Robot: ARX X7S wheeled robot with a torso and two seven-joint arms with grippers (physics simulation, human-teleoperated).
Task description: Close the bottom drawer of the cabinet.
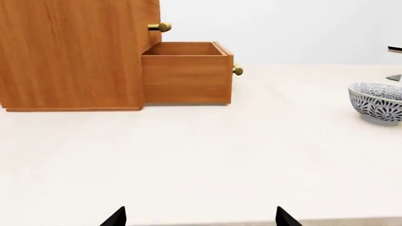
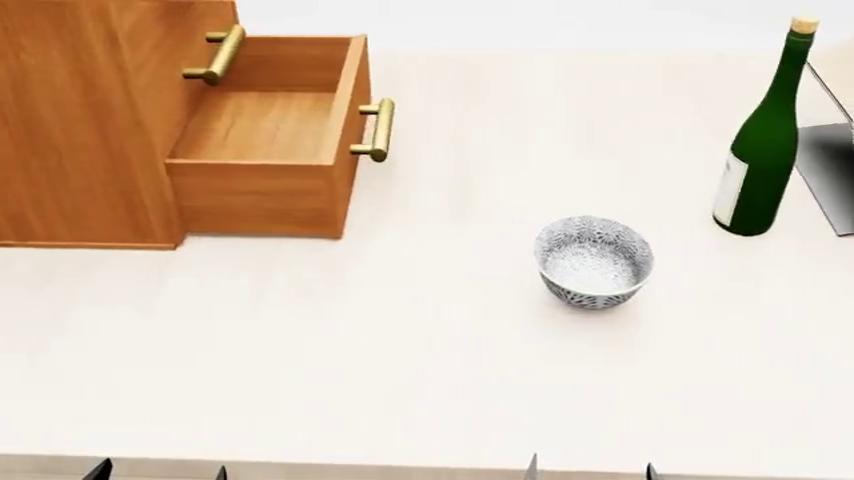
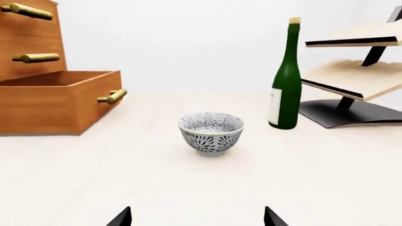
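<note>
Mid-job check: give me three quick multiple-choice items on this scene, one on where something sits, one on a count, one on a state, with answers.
1. In the head view, the bowl sits:
A. inside the drawer
B. on the table between drawer and bottle
C. on the rack

2. Brass handles seen on the cabinet in the right wrist view:
A. one
B. two
C. three

3. The bottom drawer is:
A. pulled out
B. shut
C. removed

Answers:
1 B, it stands on the table, right of the drawer, left of the bottle.
2 C, two on the front above, one on the open drawer.
3 A, its bare wooden inside shows.
</note>
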